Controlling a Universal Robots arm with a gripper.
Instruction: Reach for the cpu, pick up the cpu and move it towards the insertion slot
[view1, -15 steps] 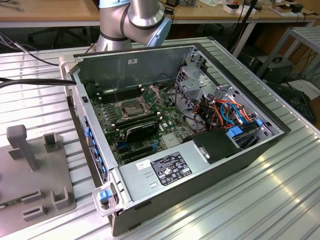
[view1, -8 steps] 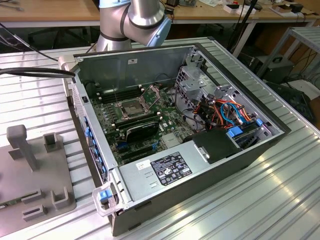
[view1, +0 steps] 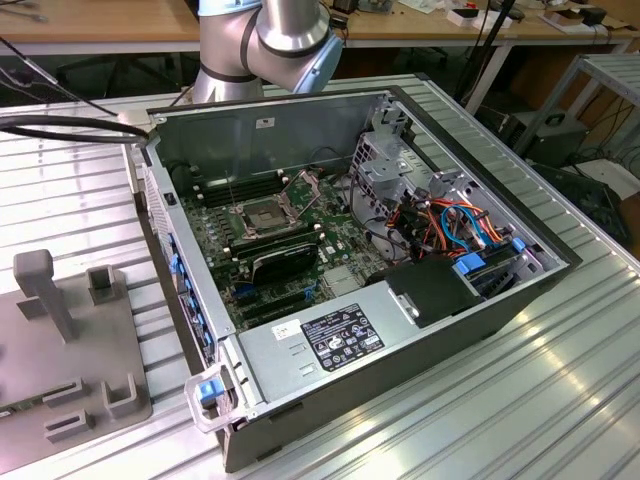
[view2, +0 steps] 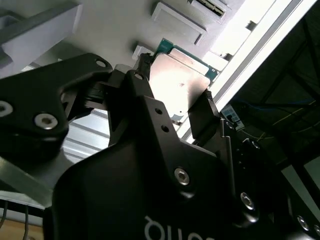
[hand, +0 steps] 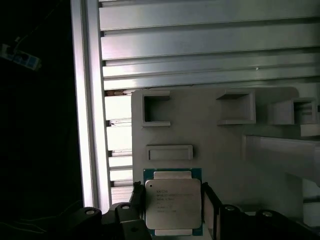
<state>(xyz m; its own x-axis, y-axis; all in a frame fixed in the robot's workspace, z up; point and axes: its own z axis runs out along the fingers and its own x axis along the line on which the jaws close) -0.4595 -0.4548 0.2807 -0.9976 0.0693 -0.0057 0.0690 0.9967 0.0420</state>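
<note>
Both fingers (hand: 138, 202) of the gripper (hand: 173, 206) clamp the cpu (hand: 172, 200) over a grey plate (hand: 225, 150).

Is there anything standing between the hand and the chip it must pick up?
Nothing visible. In the first wrist view the hand is closed on the chip, its fingers against two opposite edges, over the grey plate.

There is one cpu (hand: 173, 205) and two fingers (hand: 209, 206). The exterior view has one computer case (view1: 280, 140), one insertion slot (view1: 262, 213) and one grey fixture plate (view1: 70, 350).
</note>
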